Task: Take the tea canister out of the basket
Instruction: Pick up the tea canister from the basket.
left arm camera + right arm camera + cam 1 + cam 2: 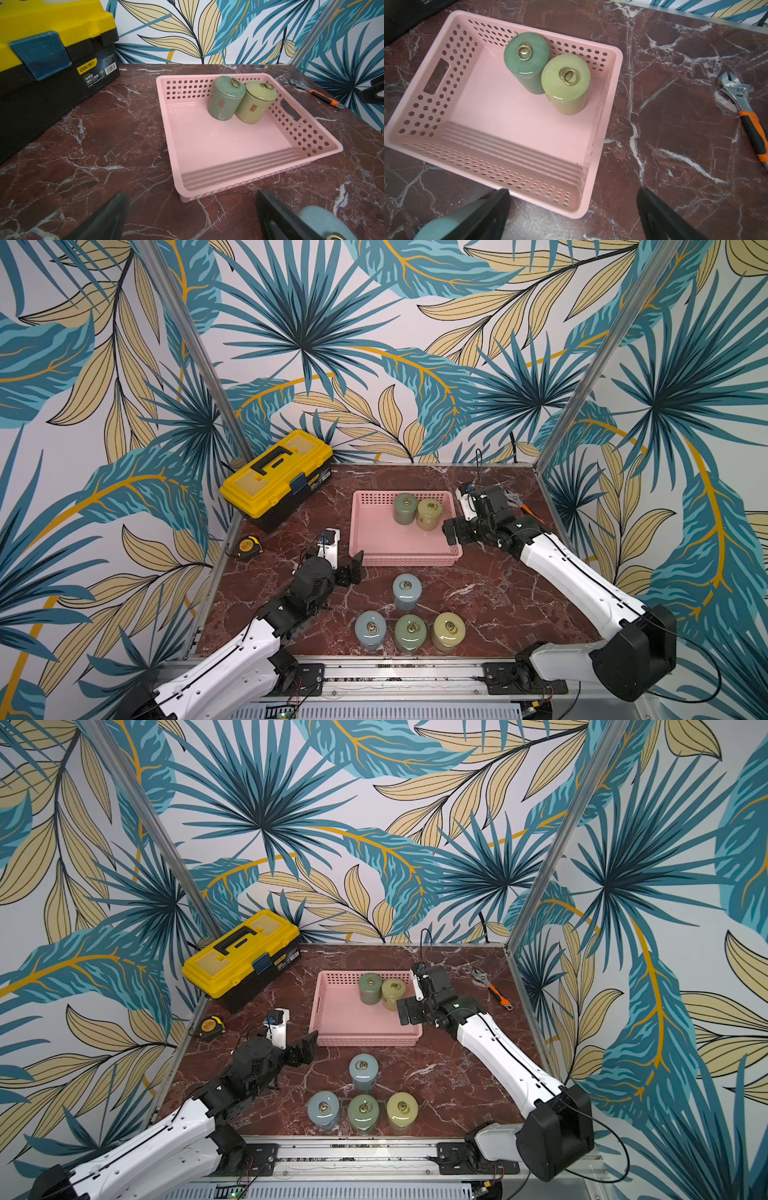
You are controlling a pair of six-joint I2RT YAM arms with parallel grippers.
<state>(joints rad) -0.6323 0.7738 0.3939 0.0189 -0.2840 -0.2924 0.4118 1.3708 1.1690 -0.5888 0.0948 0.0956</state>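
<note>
Lower centre, four canisters stand outside. Mid-frame, left gripper and right gripper flank the basket, both wide open, empty. In its upper-right corner, green canister touches yellow canister. The right gripper should probably straddle yellow from above, sparing green.

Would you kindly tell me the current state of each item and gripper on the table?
basket: holds two canisters.
dark green canister: upright, lidded, in basket.
yellow-green canister: upright, lidded, in basket.
lone blue canister: upright, lidded, on table.
front-row blue canister: upright, lidded.
front-row green canister: upright, lidded.
front-row yellow canister: upright, lidded.
toolbox: closed.
tape measure: retracted.
wrench: lying flat.
left gripper: open, empty.
right gripper: open, empty.
</note>
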